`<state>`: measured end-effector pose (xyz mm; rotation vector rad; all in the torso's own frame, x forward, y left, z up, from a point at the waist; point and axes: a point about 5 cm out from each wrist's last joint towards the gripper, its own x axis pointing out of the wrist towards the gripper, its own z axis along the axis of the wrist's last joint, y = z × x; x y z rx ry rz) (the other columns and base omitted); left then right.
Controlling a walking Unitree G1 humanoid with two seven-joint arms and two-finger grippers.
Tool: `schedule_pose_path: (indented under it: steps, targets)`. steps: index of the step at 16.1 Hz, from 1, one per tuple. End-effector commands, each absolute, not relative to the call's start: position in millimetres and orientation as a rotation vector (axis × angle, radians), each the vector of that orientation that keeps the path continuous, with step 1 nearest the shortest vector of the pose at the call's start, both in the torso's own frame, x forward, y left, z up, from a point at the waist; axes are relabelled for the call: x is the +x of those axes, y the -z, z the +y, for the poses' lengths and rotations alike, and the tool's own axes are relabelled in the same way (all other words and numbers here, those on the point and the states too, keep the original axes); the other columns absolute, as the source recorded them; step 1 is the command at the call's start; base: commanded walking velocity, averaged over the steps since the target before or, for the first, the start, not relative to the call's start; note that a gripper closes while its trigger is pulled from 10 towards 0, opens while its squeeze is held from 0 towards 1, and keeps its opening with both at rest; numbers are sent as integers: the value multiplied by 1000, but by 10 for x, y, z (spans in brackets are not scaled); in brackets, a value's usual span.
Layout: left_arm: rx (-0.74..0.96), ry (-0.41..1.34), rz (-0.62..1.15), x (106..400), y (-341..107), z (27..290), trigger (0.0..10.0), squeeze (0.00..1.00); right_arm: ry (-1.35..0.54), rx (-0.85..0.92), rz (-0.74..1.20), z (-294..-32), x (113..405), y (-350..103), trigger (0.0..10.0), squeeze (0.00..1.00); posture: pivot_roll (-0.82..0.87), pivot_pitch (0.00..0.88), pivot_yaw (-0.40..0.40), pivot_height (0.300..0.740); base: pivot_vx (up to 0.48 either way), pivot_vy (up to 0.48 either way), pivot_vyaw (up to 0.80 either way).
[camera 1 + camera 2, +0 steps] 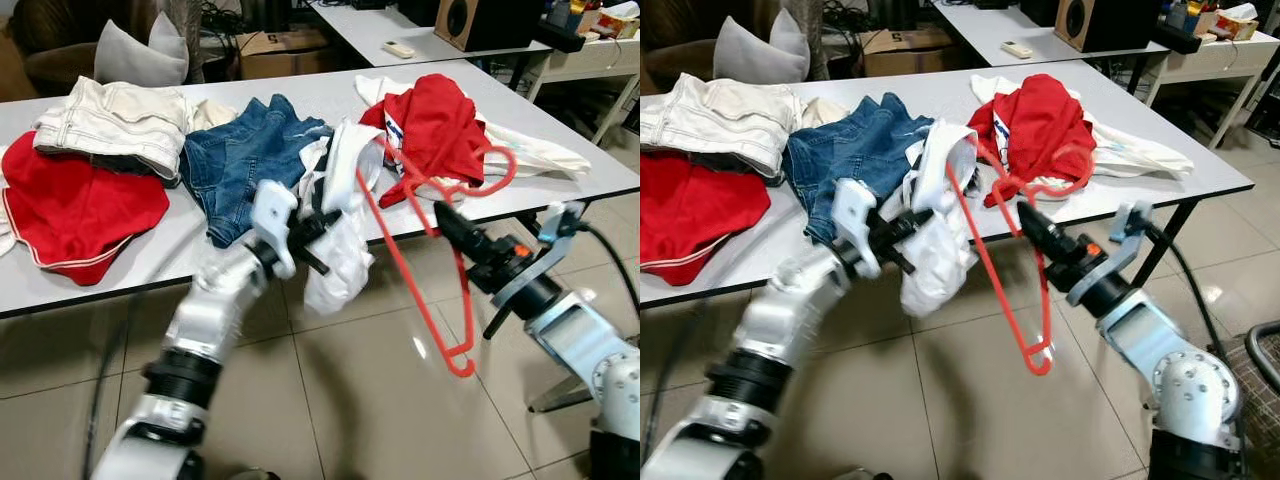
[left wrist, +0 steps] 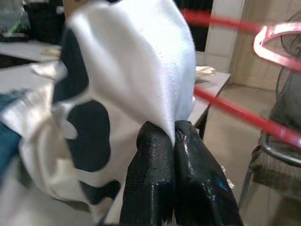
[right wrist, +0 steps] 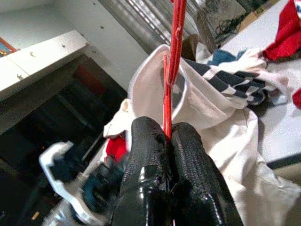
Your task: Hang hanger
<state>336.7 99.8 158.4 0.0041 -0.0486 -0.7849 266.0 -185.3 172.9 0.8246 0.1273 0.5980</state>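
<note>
Closest to you, your right gripper (image 1: 437,212) has its two black fingers pinched tight on the thin red plastic hanger (image 1: 420,300), whose lower bar hangs below the fingertips over the floor while its hook curls just beyond them toward the table. Your left gripper (image 1: 325,222) is clamped on a fold of the white garment with dark patches (image 1: 335,255), which droops off the table edge just past its fingers. One hanger arm pokes into the garment's round opening, between the two grippers.

The likely trouble: the hanger is held by a narrow bar, so it could swivel in the pinch and slide out of the opening. Pull the cloth too hard with the left and you may drag the blue denim piece (image 1: 250,160) off the edge too.

Beyond the fingers, the grey tabletop (image 1: 330,100) carries a red garment (image 1: 75,205), cream jeans (image 1: 115,120) and a red-and-white heap (image 1: 435,125). Farther off stand a second table with a wooden speaker (image 1: 460,20), a cardboard box (image 1: 280,50) and grey cushions (image 1: 140,50), over a glossy tiled floor (image 1: 350,400)
</note>
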Motion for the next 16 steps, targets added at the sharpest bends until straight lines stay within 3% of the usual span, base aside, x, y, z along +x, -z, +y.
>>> schedule_pose_path:
  steps: [1, 9, 16]
  targets:
    - [81, 814, -77, 3392, -1742, 984, 0, 0, -571, 828, 140, -1865, 2633, -1672, 0, 0, -214, 0, 13, 740, 0, 0, 0]
    - [488, 959, -52, 3435, -1917, 1011, 0, 0, -525, 830, 141, -1927, 2469, -1560, 0, 0, -215, 0, 88, 740, 0, 0, 0]
    - [477, 1252, 99, 3161, -1735, 968, 0, 0, -432, 911, -48, -1929, 2775, -1738, 0, 0, -204, 0, 77, 740, 0, 0, 0]
